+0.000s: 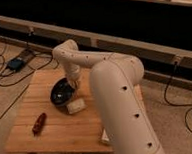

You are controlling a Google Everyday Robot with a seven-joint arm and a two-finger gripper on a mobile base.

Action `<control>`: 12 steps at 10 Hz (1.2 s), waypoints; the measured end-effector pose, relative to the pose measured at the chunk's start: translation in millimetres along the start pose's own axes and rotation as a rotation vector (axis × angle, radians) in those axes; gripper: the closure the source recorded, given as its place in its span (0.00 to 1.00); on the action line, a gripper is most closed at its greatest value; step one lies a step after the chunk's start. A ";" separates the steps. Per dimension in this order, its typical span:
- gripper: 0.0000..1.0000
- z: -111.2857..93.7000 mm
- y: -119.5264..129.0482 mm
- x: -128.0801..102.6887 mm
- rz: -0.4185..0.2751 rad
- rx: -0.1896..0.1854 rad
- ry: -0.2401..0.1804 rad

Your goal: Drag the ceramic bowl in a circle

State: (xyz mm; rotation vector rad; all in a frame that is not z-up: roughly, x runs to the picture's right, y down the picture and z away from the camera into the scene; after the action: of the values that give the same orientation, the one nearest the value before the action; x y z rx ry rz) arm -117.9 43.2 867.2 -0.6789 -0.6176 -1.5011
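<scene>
The ceramic bowl (60, 93) is dark, glossy and shallow, and is held tilted over the wooden table (59, 137) left of centre. My white arm reaches over the table from the right and bends down to it. My gripper (73, 85) points down at the bowl's right rim, holding it. The wrist hides the contact point.
A pale block (75, 106) lies just in front and to the right of the bowl, close to its rim. A small red-brown object (39, 123) lies near the table's front left. A white item (103, 137) shows at the front edge by my arm. Cables and a box (15, 63) lie on the floor to the left.
</scene>
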 end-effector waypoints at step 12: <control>0.93 1.0 -124.8 -9.0 -0.215 0.069 -0.031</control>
State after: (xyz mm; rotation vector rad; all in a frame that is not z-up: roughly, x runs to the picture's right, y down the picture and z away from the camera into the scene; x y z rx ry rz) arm -242.4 55.2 864.1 -0.5978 -0.7828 -1.6621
